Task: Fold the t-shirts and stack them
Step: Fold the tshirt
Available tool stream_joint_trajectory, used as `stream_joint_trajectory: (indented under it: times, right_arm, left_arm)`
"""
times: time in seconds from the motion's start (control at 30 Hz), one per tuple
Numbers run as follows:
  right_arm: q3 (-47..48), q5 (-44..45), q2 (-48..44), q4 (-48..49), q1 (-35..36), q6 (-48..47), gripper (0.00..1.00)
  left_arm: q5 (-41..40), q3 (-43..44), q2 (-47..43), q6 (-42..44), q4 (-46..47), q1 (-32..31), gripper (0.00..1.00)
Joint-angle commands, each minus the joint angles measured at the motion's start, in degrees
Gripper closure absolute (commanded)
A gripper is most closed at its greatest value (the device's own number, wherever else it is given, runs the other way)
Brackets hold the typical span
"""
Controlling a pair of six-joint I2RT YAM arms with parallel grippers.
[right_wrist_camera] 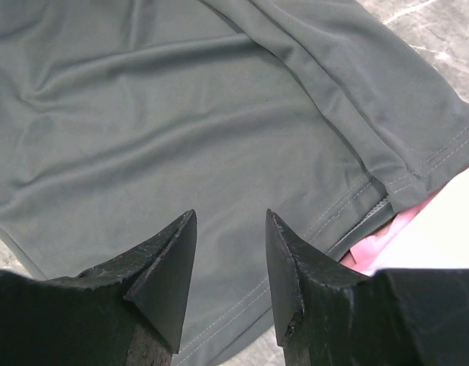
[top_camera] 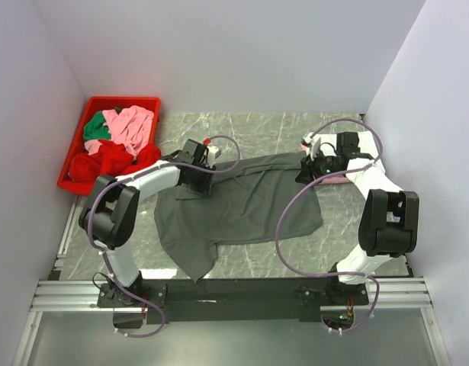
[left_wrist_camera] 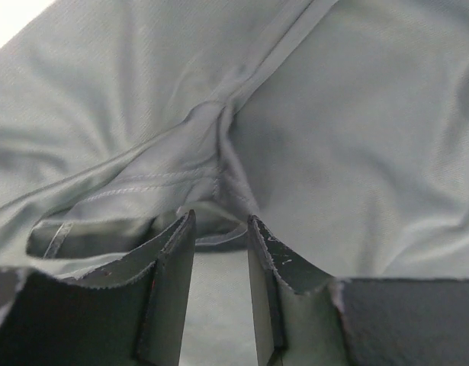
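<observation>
Overhead, a grey marbled table point(top_camera: 295, 130) is enclosed by plain white walls point(top_camera: 219, 53) at the far edge and along both sides; a metal rail point(top_camera: 66, 293) carrying the two arm bases runs along the near edge.

At the far left corner of the table stands a red bin point(top_camera: 123, 99). It holds a crumpled pink shirt point(top_camera: 131, 126) at its far side, a green shirt point(top_camera: 97, 128) to the left of that, and a red shirt point(top_camera: 108, 158) that fills the near half and bulges over the rim.

A grey shirt point(top_camera: 249, 206) lies spread across the middle of the table, rumpled, with one corner trailing toward the near edge. A pink cloth point(top_camera: 337, 181) shows just beyond its right margin, partly covered by the grey hem in the right wrist view point(right_wrist_camera: 379, 252).

The left gripper point(top_camera: 194, 181) is down on the shirt's far left part. In its wrist view point(left_wrist_camera: 219, 229) the jaws stand narrowly parted with a raised seam fold at the tips; whether they pinch it cannot be told. The right gripper point(top_camera: 309, 171) sits at the shirt's far right corner, jaws spread above flat cloth with nothing between them point(right_wrist_camera: 230, 221).

A purple cable point(top_camera: 284, 229) from the right arm loops over the shirt's right part.
</observation>
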Motion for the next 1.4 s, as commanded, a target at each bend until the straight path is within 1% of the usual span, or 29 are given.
stream_joint_trajectory:
  times: [0.0,0.1,0.2,0.33,0.43,0.5,0.73,0.83,0.87,0.93,1.1,1.13,1.2,1.23,1.27,1.33,1.37]
  right_arm:
    - [1.9,0.0,0.2,-0.2,0.3,0.6,0.52]
    - [1.7,0.3,-0.1,-0.2,0.3,0.4,0.52]
    - [1.5,0.4,-0.2,0.0,0.3,0.4,0.52]
    - [1.7,0.2,-0.2,0.1,0.3,0.6,0.51]
    - [1.7,0.2,-0.2,0.0,0.3,0.7,0.52]
    - [1.6,0.3,-0.4,0.0,0.3,0.7,0.52]
    - [1.6,0.0,-1.1,-0.1,0.3,0.7,0.52]
    - [1.5,-0.3,-1.3,0.0,0.3,0.9,0.52]
    - [1.4,-0.3,-1.4,0.0,0.3,0.9,0.52]
    - [1.3,-0.3,-1.5,0.0,0.3,0.8,0.52]
    - [1.0,-0.1,-2.2,-0.2,0.2,0.5,0.52]
    - [1.0,-0.1,-2.4,-0.2,0.2,0.4,0.52]
    - [0.8,0.0,-2.8,-0.3,0.2,0.3,0.52]
    - [0.7,-0.1,-3.0,-0.3,0.1,0.2,0.52]
    - [0.7,-0.2,-3.1,-0.3,0.2,0.2,0.52]
    - [0.5,-0.4,-3.2,-0.2,0.2,0.2,0.52]
    - [0.5,-0.7,-3.3,-0.2,0.2,0.3,0.51]
  left_arm:
    - [1.9,4.4,0.4,-0.9,-0.9,-0.9,0.61]
    - [0.0,4.6,1.4,-3.3,-1.3,-1.3,0.62]
    - [-0.4,3.0,1.1,-5.7,-0.7,-1.8,0.62]
    - [0.9,2.0,1.0,-8.6,0.0,-2.2,0.61]
    - [2.2,1.1,0.9,-10.3,1.2,-2.4,0.64]
    - [3.1,0.7,0.8,-11.0,1.8,-2.5,0.66]
    - [1.1,0.5,1.7,-12.6,0.4,-3.8,0.65]
    - [1.3,0.1,1.3,-13.2,1.3,-4.4,0.72]
    - [1.5,0.1,1.3,-13.3,1.5,-4.7,0.78]
    - [1.9,0.4,2.2,-13.5,1.6,-5.2,0.85]
    - [3.1,0.8,4.2,-13.6,2.2,-5.9,0.86]
    - [2.0,0.7,4.1,-13.7,2.2,-6.1,0.87]
    - [-0.8,-0.9,1.2,-14.5,3.3,-6.1,0.84]
    - [-4.5,-1.6,-0.4,-15.0,4.2,-6.0,0.74]
    - [-7.6,-2.5,-4.1,-15.5,4.9,-5.8,0.69]
    - [-10.9,-4.8,-7.7,-17.9,7.1,-4.3,0.64]
    - [-12.5,-5.5,-10.5,-18.6,7.5,-3.7,0.58]
